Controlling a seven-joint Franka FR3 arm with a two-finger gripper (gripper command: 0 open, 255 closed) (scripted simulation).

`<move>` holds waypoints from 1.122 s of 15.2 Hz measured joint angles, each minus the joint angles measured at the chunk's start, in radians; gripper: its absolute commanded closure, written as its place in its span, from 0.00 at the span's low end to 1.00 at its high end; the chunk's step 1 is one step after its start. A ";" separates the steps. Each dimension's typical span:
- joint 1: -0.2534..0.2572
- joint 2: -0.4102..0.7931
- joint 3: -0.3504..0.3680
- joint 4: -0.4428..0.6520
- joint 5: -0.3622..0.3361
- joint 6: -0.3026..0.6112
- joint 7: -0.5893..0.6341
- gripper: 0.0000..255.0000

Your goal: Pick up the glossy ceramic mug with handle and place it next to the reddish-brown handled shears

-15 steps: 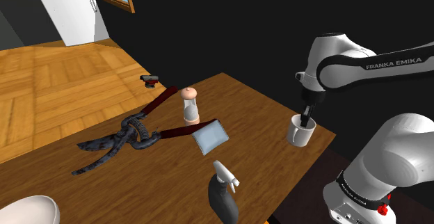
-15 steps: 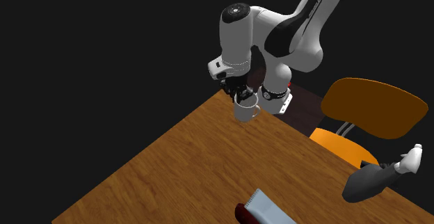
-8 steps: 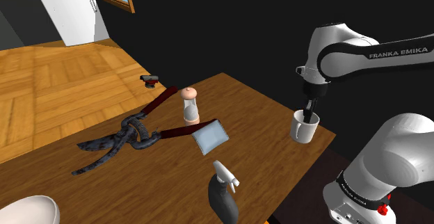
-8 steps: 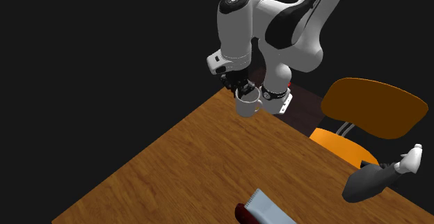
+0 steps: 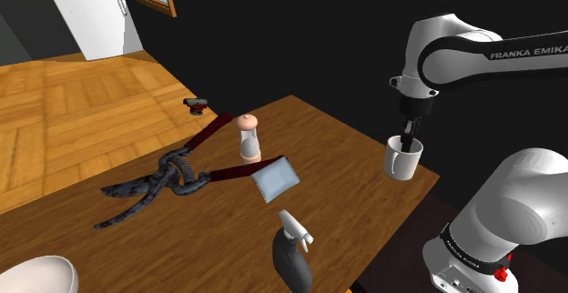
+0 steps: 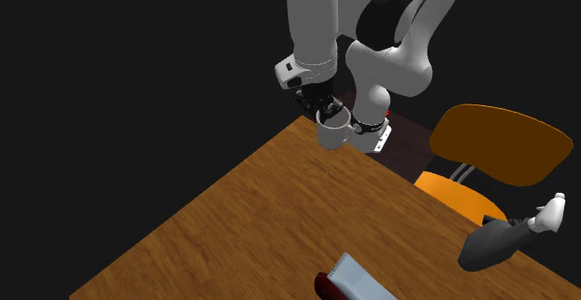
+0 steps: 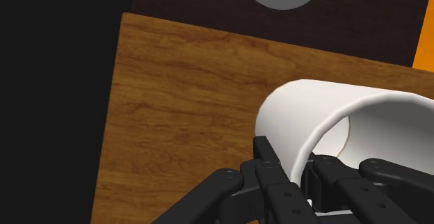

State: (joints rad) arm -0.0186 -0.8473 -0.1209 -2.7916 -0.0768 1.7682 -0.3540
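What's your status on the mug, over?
Gripper shut on mug rim. Mug in the air over table corner. Shears far across; shaker and pale blue pad by their handles.

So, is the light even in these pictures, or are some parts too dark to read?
Shoulder view: the wooden floor is bright, but a black area stands behind the mug and gripper. Second exterior view: the table is evenly lit, with a black area beyond its edge. Wrist view: the mug's outside is bright, its inside shaded grey.
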 measured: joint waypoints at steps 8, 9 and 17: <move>-0.003 0.000 0.016 0.108 0.014 -0.121 -0.002 1.00; -0.003 0.000 0.017 0.119 0.016 -0.116 -0.002 1.00; 0.014 -0.014 0.077 0.223 0.071 -0.179 0.047 1.00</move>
State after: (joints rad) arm -0.0041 -0.8615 -0.0440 -2.5687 -0.0063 1.5893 -0.3074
